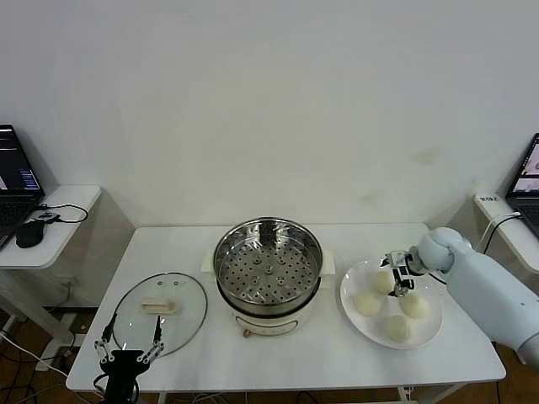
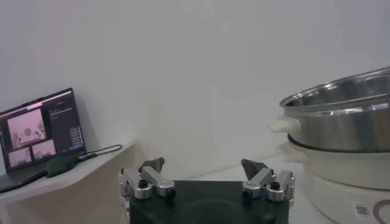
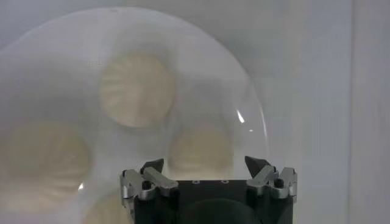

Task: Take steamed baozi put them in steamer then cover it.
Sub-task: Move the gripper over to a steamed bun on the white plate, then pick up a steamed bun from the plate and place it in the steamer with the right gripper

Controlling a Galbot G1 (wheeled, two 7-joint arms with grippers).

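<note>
Four cream-white baozi lie on a white plate [image 1: 349, 288] at the right: one at the back [image 1: 383, 282], one on the left [image 1: 368, 303], one on the right [image 1: 414, 305] and one at the front [image 1: 397, 328]. My right gripper [image 1: 401, 284] hangs open just above the plate, between the back and right baozi. In the right wrist view its jaws [image 3: 204, 164] stand wide on either side of one baozi [image 3: 200, 151], with others [image 3: 137, 90] [image 3: 46, 159] beyond. The steel steamer [image 1: 268, 269] stands uncovered at the centre. The glass cover [image 1: 160, 310] lies flat at the left. My left gripper [image 1: 128, 347] waits open near the front left edge.
The steamer's white base [image 1: 269, 321] has a small foot at the front. A side table with a laptop [image 1: 13, 181] and a mouse [image 1: 29, 234] stands at far left. Another laptop [image 1: 526, 181] is at far right. The left wrist view shows the steamer wall [image 2: 341, 122].
</note>
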